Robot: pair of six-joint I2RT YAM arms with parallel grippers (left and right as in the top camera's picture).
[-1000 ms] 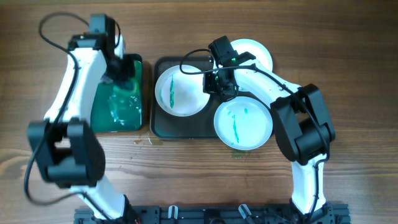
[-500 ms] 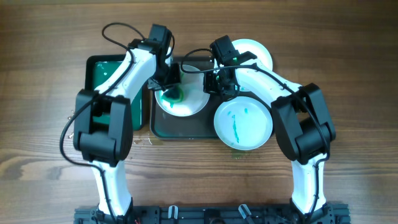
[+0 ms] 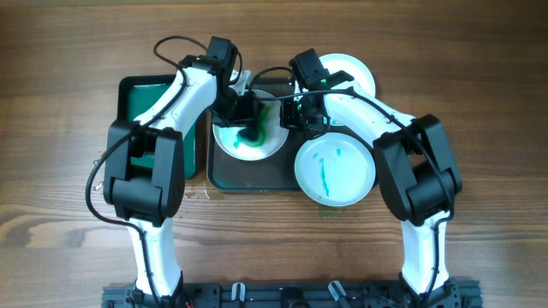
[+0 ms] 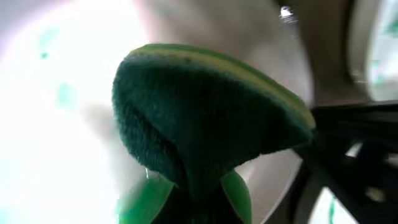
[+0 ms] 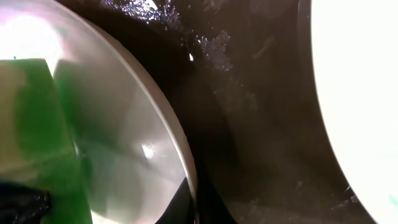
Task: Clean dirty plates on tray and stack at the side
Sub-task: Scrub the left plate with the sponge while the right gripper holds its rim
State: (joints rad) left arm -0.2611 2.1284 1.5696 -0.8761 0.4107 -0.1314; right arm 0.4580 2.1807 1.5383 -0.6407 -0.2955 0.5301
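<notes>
The dark tray (image 3: 257,175) holds a white plate (image 3: 233,147) on its left side, smeared with green. My left gripper (image 3: 243,109) is shut on a green sponge (image 3: 255,128) and presses it on that plate; the sponge (image 4: 205,118) fills the left wrist view over the white plate (image 4: 50,137). My right gripper (image 3: 297,118) is shut on that plate's right rim (image 5: 171,130), one finger on each side. A second plate (image 3: 336,171) with teal streaks lies on the tray's right end. A third plate (image 3: 353,73) lies over the tray's back edge at the right.
A bright green tray (image 3: 141,98) stands left of the dark tray, mostly under my left arm. Drops of water lie on the wooden table (image 3: 193,193) in front of it. The wet dark tray floor (image 5: 261,124) shows between the two plates.
My left arm has swung from the green tray to the left plate with the sponge, then slid the sponge rightwards, leaving green smears. The right arm has not moved.
</notes>
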